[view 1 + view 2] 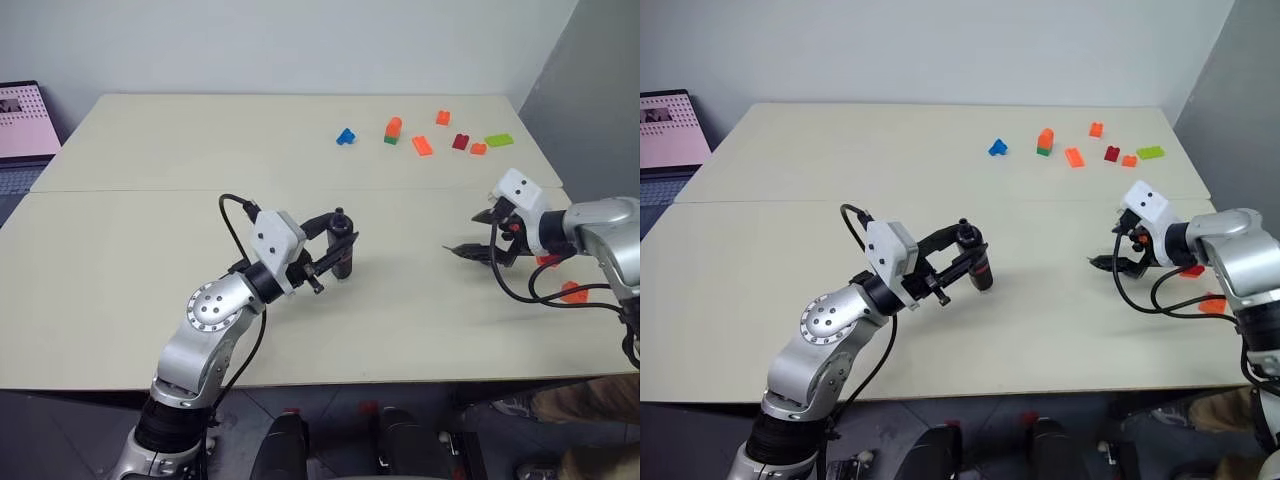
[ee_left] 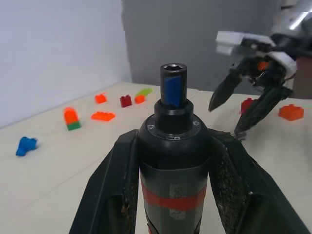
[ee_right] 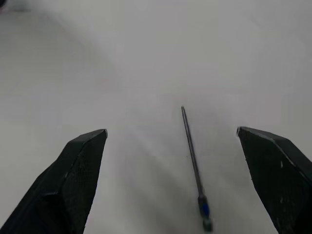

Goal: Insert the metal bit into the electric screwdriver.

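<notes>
While our left gripper (image 1: pixel 335 250) clamps the electric screwdriver (image 1: pixel 342 255) upright, socket up, right of it our right gripper (image 3: pixel 170 141) hangs wide over the metal bit (image 3: pixel 193 165) lying on the table (image 1: pixel 150 230); we should center both fingers around its shaft before closing.

1 screwdriver (image 1: pixel 343 250), 1 bit (image 3: pixel 194 165), 9 toy bricks (image 1: pixel 421 145), 1 laptop (image 1: pixel 22 125), 2 tables (image 1: pixel 180 140).

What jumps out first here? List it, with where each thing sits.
The left hand, near the middle of the pale table, is shut on the electric screwdriver, socket end free. At the table's right edge the right hand hangs open over the metal bit, which lies flat on the table. Bright toy blocks are scattered at the far right.
</notes>
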Available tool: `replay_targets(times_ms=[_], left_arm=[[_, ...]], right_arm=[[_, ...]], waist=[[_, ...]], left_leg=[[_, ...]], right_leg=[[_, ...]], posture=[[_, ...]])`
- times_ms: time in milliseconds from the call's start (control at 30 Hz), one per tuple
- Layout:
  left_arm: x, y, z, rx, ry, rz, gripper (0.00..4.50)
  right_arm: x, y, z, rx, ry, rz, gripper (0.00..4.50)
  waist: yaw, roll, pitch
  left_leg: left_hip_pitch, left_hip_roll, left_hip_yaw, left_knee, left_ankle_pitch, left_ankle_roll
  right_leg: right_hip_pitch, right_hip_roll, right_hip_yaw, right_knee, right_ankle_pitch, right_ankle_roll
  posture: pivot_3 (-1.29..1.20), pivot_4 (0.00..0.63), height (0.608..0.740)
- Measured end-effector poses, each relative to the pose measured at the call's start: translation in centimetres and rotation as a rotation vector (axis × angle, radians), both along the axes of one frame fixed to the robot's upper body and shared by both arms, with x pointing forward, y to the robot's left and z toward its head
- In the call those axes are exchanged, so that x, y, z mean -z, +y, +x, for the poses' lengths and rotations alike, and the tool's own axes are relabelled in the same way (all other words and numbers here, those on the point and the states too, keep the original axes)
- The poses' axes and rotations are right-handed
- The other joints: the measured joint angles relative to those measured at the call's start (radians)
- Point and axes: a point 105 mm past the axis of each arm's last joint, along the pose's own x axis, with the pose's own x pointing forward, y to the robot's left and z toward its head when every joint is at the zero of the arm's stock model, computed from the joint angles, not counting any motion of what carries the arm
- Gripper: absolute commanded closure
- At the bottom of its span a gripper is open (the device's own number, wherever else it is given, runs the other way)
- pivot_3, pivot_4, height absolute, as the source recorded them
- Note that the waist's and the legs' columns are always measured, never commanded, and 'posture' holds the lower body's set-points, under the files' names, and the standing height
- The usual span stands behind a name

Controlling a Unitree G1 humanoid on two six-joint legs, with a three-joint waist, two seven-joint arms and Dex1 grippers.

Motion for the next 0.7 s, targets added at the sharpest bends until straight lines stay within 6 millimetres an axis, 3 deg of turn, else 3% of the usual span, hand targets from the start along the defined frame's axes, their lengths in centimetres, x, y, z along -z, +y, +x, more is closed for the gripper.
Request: replay_targets(times_ms=[400, 533, 700], left_arm=[[0.7, -0.4, -0.2, -0.009, -0.003, -0.014, 2.85], [0.8, -0.3, -0.1, -0.015, -0.004, -0.012, 2.85], [1.0, -0.2, -0.2, -0.021, -0.005, -0.011, 2.85]], right_arm=[[2.6, -1.9, 2.2, 0.025, 0.206, -0.115, 0.0], [2.6, -1.9, 3.0, 0.027, 0.218, -0.15, 0.62], [2.8, -2.1, 3.7, 0.015, 0.21, -0.215, 1.91]], waist=[[-0.003, 0.0, 0.0], [-0.004, 0.0, 0.0], [-0.004, 0.0, 0.0]], left_leg=[[0.0, 0.0, 0.001, 0.001, 0.0, 0.0], [0.001, 0.0, 0.001, 0.001, 0.0, 0.0], [0.003, 0.0, 0.001, 0.001, 0.0, 0.0]], right_leg=[[0.0, 0.0, 0.0, 0.0, 0.001, 0.0], [0.0, 0.0, 0.0, 0.001, 0.001, 0.0], [0.002, 0.0, 0.0, 0.003, 0.001, 0.0]], posture=[[0.0, 0.15, 0.74], [0.0, 0.15, 0.74], [0.0, 0.15, 0.74]])
